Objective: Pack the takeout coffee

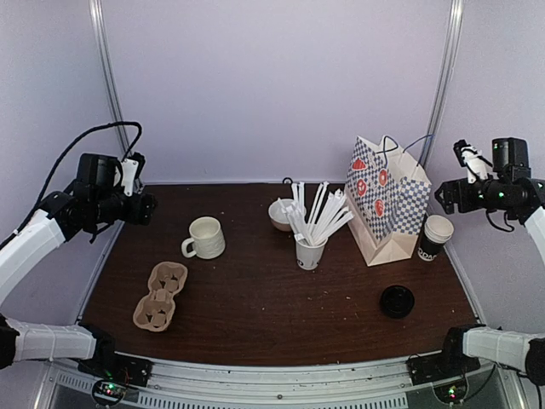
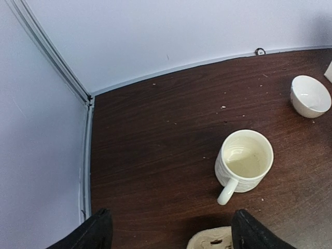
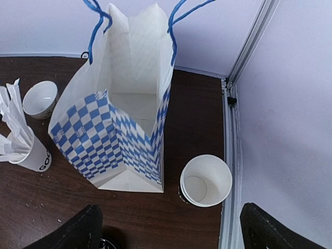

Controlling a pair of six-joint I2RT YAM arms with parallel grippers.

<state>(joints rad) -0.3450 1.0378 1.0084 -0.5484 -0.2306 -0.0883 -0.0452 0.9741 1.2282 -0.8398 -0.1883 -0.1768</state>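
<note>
While both arms hung raised at the table's sides in the top view, packing looked not yet begun. The left gripper (image 1: 145, 209) and the right gripper (image 1: 444, 198) both stood spread and empty. A small black paper cup with white lettering (image 1: 437, 237) stood uncovered at the right edge of the dark wooden table (image 1: 255, 324), just beside the blue-and-white checked paper bag (image 1: 385, 200). A black round plastic lid (image 1: 397, 302) lay flat nearer the front, apart from the cup. Only one such cup and one lid showed. A cream ceramic mug (image 1: 204, 238) and a brown pulp cup carrier (image 1: 160, 296) sat to the left.

From the left wrist, the black fingers (image 2: 96, 232) were wide apart with nothing between them. The mug lay ahead and the carrier's edge just below; no coffee item appeared.

From the right wrist, the fingers (image 3: 78, 231) were likewise released. The cup, white inside, stood below them at the bag's right side. The bag was upright with its mouth open, and what could be seen of its floor was bare.

The step in hand seemed to be the first approach. The right arm, being nearest, would probably need to bring the lid squarely onto the cup's rim. It could then grasp the cup upright and lower it between the bag's blue cord handles (image 3: 96, 21) without snagging them.
</note>
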